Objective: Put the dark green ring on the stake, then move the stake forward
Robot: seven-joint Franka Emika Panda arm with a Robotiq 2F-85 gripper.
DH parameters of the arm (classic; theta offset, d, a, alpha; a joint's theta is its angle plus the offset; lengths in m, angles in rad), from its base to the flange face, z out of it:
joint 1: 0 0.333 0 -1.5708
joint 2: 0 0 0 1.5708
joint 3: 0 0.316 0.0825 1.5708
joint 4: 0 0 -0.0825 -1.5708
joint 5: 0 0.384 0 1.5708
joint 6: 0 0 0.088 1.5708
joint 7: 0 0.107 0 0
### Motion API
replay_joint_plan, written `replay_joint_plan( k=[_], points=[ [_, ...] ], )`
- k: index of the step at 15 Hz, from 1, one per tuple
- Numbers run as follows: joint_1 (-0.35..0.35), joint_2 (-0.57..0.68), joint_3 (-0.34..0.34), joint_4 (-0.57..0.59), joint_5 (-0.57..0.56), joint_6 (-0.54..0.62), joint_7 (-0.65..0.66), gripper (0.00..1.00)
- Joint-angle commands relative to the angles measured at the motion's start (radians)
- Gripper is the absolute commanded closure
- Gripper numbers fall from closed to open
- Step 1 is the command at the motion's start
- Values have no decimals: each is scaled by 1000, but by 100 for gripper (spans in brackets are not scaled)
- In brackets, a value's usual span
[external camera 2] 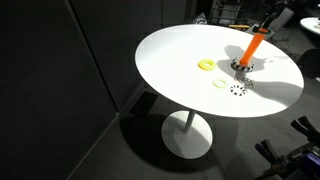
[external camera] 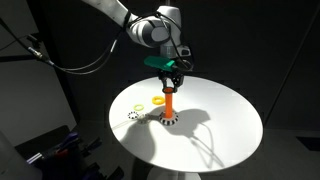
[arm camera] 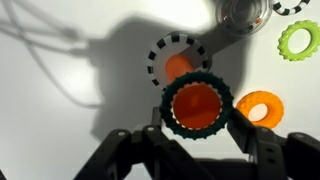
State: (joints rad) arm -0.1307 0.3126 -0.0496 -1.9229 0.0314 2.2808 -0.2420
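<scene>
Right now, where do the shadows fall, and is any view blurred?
In an exterior view, hard light hits the white table in a dark room, and the arm casts a shadow beside the stake. In the wrist view, a broad shadow crosses the table; the dark green ring in the gripper looks slightly soft.

Spotlit white table (external camera: 240, 105) (hard shadows), dark surroundings.

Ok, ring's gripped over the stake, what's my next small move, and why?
Probably open the gripper to let the ring drop. The wrist view shows the stake through the dark green ring, so it looks centred; in an exterior view the gripper holds it above the peg.
</scene>
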Motion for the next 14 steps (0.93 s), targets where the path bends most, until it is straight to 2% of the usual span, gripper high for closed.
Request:
replay_joint_plan(
  k=[1,3,4,14],
  points=[
    [11,20,-8,45,-28,-40,38,13],
    [10,22,-8,50,-27,-48,40,2],
    [9,23,-8,54,-26,-54,39,0],
    [-2,49,-12,76,-16,-107,16,0]
  ],
)
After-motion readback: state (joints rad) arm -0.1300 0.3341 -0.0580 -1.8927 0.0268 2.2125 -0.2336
